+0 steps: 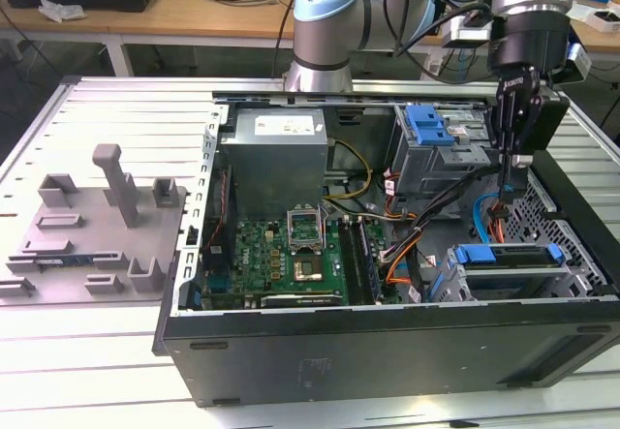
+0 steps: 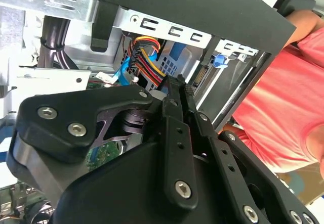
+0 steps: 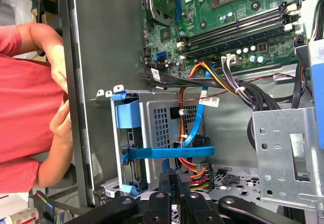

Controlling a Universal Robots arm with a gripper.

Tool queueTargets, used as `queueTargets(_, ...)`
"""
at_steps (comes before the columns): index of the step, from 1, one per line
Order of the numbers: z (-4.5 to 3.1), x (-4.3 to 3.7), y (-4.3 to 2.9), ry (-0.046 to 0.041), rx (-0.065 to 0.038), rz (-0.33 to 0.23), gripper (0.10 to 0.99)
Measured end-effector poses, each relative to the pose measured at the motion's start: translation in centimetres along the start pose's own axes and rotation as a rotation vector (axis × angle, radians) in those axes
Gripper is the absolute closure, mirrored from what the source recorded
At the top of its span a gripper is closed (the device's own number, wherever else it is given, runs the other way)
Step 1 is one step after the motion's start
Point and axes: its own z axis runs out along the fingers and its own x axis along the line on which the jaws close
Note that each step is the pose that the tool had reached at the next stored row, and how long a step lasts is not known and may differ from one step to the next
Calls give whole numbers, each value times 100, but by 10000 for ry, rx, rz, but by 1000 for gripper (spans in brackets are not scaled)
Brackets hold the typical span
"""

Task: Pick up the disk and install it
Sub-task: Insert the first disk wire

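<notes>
The disk (image 1: 508, 258) lies flat in the drive bay at the front corner of the open computer case (image 1: 387, 342), on the exterior view's right, its blue rail frame around it. In the first wrist view the blue rail of the disk (image 3: 167, 153) crosses the bay. My gripper (image 1: 511, 158) hangs straight above that bay, apart from the disk, nearly shut with something thin between its fingers. In both wrist views the black fingers (image 3: 174, 181) (image 2: 178, 90) are nearly closed and point into the case.
A grey holder (image 1: 97, 226) with upright posts sits on the exterior view's left. Inside the case are a power supply (image 1: 276, 148), a motherboard (image 1: 291, 255), a drive cage with blue latches (image 1: 431, 124) and cable bundles (image 1: 489, 218). A person's arm (image 3: 50, 82) in a red shirt (image 2: 283, 107) stands beside the case.
</notes>
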Motion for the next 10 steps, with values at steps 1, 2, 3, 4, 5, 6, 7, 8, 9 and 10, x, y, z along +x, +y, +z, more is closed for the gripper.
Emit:
queueTargets(1,0,0,0,14,1,1,922)
queueTargets(2,0,0,0,15,1,1,922)
queueTargets(3,1,-1,0,17,1,1,922)
queueTargets(4,2,-1,0,16,1,0,922)
queueTargets(5,7,4,-1,13,-1,0,922)
queueTargets(6,13,38,-4,7,-1,1,922)
queueTargets(7,12,63,-7,-5,-1,0,922)
queueTargets(8,11,88,-10,-23,-3,-1,922)
queueTargets(9,9,116,-13,-48,-6,-2,922)
queueTargets(10,10,143,-16,-75,-9,-3,922)
